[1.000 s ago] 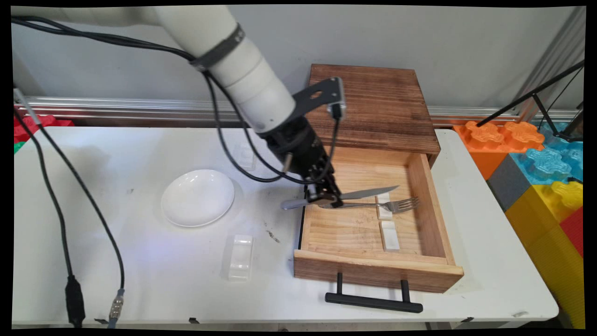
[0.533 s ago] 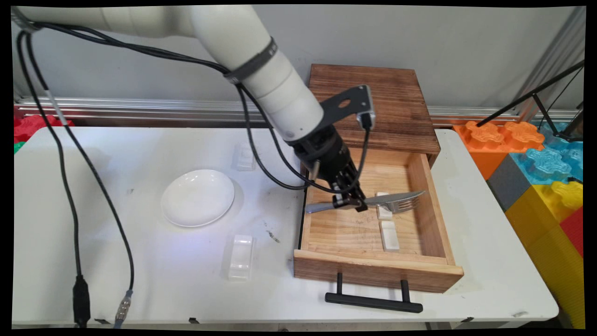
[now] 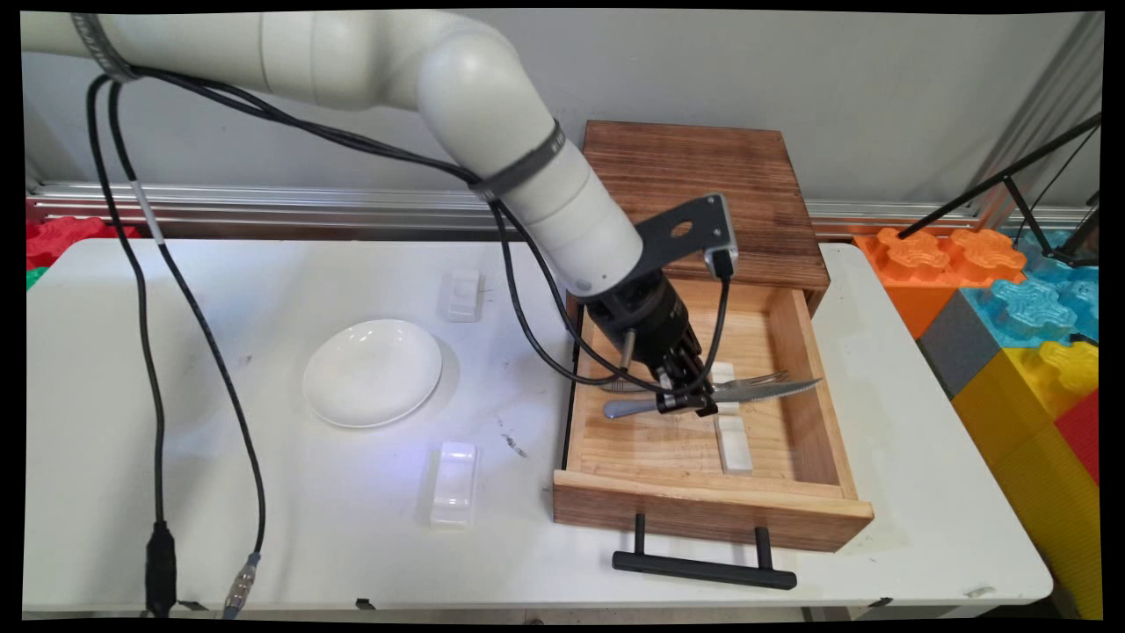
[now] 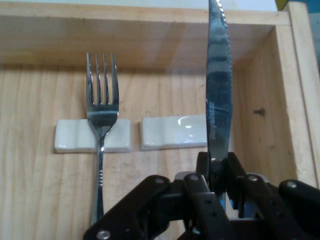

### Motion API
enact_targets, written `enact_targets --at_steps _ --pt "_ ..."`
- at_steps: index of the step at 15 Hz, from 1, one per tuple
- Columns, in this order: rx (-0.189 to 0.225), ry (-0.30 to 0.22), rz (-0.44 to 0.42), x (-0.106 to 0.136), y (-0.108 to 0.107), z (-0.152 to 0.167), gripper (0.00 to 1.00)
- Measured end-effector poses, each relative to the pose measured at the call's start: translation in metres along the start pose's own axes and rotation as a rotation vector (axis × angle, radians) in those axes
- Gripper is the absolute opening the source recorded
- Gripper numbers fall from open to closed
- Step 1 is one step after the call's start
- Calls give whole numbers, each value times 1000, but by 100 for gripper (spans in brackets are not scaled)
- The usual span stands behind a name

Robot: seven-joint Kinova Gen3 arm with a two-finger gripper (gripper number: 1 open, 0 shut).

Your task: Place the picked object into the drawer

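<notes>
My gripper is shut on a table knife, held level inside the open wooden drawer. The blade points toward the drawer's right wall. Below it a fork lies with its neck on a white cutlery rest. A second white rest sits beside the first, bare, under the knife's blade in the hand view.
A white plate and two more white rests lie on the table left of the drawer. The drawer's black handle juts toward the table's front edge. Coloured foam blocks stand at the right. Black cables hang at left.
The gripper has carried the knife to the right and downward, from over the drawer's left wall to inside the drawer, past the fork. The fork and rests have stayed put.
</notes>
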Motion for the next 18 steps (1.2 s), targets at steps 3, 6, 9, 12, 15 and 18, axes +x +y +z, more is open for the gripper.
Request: enact_targets --at_steps 3,6,9,12,15,18 --pt "6 -5 0 -5 -2 13 0" --pt "9 -10 0 -10 -4 22 0" --pt "8 -14 0 -15 -5 33 0" --pt "6 -18 0 -20 -5 41 0" --pt "7 -22 -2 -24 -6 51 0" --pt "6 -21 -5 -26 -6 59 0"
